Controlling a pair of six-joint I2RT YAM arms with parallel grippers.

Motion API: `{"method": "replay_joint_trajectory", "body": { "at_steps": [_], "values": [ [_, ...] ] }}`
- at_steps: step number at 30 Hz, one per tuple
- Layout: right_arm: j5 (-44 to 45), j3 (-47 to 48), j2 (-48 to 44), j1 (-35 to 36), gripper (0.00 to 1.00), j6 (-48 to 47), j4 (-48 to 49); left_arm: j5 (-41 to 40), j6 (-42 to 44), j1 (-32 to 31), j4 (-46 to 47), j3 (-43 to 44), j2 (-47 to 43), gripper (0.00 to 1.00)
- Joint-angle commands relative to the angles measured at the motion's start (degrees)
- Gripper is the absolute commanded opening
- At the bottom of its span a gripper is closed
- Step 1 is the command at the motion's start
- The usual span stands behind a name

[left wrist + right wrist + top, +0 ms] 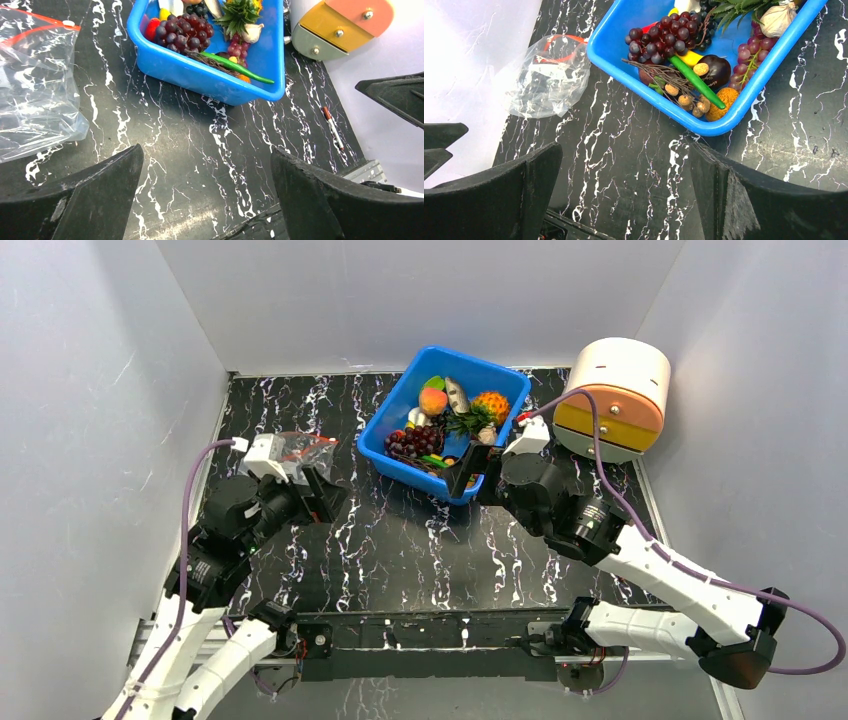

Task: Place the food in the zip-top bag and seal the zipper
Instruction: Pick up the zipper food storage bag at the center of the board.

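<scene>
Black white-veined table (pixel 400 540), white walls around it. The left gripper (pixel 205 150) and right gripper (pixel 625 145) hover empty, jaws spread wide. The zip-top bag (pixel 35 85) lies near the table's left edge, its zipper (pixel 47 21) parted. The food (pixel 450 418) fills the blue bin (pixel 392 412) by the far edge.

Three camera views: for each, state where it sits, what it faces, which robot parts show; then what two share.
Top external: above, behind the arms, looking down at the table; both arms, left gripper by the zip-top bag, right gripper at the blue bin.
Left wrist: faces across toward the bin; own open fingers below.
Right wrist: looks down at the bin's near corner; own open fingers below.
Shared: both wrist views show bin, bag, grape bunch.
</scene>
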Motion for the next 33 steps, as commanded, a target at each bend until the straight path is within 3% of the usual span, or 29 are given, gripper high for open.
{"method": "replay_joint_trajectory", "body": {
  "at_steps": [1,10,16,22,28,31,33],
  "values": [
    [1.52,1.15,-1.36,0.41,0.98,-0.08,3.63,-3.29,-0.3,0.41,-0.02,1.01,-1.31,0.98],
    [1.25,0.89,-1.36,0.44,0.98,-0.49,3.84,-12.98,-1.08,0.41,-2.93,1.95,4.54,0.98],
    [0.54,0.97,-1.53,0.44,0.98,-1.38,4.14,-27.91,-5.08,0.41,-3.58,3.01,11.87,0.98],
    [0.79,1.35,-1.6,0.45,0.98,-3.07,4.49,-43.05,-11.04,0.54,-6.9,4.93,22.19,0.82],
    [-1.11,1.31,-2.43,0.45,0.98,-3.55,5.03,-46.65,-16.89,2.0,-7.09,5.64,30.0,0.59],
    [-2.02,0.49,-3.19,0.45,0.98,-3.56,5.55,-45.31,-16.75,4.04,-6.3,4.79,32.74,0.58],
    [-2.46,-0.01,-3.74,0.43,0.98,-3.65,5.95,-44.79,-18.35,5.24,-7.81,4.46,34.68,0.67]
  ]
}}
